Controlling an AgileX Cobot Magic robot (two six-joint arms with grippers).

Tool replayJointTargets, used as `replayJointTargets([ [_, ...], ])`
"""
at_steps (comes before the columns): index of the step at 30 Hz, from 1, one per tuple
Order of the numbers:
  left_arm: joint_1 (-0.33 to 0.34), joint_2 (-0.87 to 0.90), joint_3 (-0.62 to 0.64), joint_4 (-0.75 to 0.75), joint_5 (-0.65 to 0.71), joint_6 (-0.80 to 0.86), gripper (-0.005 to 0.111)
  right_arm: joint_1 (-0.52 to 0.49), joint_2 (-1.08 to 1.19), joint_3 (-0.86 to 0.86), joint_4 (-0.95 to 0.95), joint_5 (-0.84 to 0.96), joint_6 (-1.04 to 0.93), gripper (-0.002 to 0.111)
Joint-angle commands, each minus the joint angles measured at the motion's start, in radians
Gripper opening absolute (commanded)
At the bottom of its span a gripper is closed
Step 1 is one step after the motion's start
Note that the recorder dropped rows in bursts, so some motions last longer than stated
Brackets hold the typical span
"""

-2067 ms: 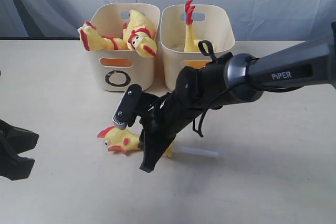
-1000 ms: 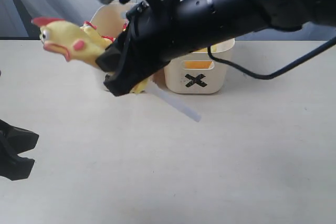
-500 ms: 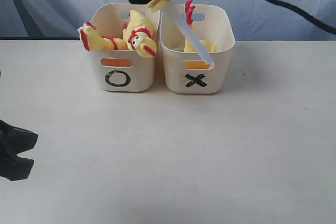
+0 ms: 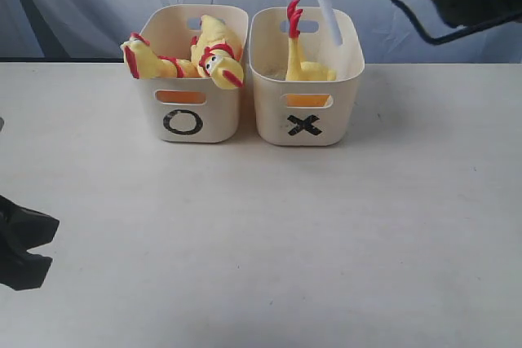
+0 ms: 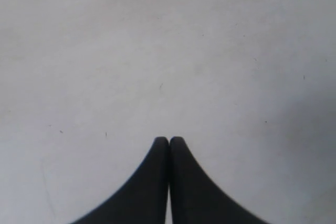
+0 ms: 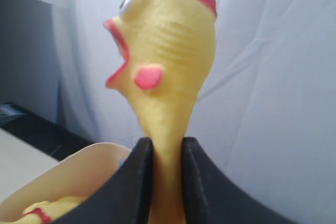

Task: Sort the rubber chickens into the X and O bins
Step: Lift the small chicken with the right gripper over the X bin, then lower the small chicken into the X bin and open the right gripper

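Raised chicken head (image 6: 168, 77); exterior shows perhaps its tube (image 4: 327, 7).

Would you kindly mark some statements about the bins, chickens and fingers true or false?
The cream plastic tub marked O holds yellow rubber chickens. True.
The cream plastic tub marked X is empty. False: a yellow chicken piece with a red tip stands in it.
The right arm's black fingers clamp the yellow chicken head's neck. True.
The left arm's black fingers hold a chicken. False: they are shut on nothing, over bare table.
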Motion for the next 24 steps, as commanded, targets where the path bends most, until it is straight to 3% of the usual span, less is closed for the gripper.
replayJointTargets([
  [1, 0.004, -0.007, 0.005, -0.018, 0.024, -0.001, 0.000, -0.005, 0.134, -0.015, -0.021, -0.162, 0.001, -0.001],
  [15, 0.004, -0.007, 0.005, -0.036, 0.041, -0.001, 0.000, -0.006, 0.396, -0.240, 0.104, -0.371, -0.007, -0.001],
  [24, 0.004, -0.007, 0.005, -0.036, 0.049, 0.003, 0.000, -0.092, 0.426, -0.261, 0.187, -0.350, -0.012, -0.001],
])
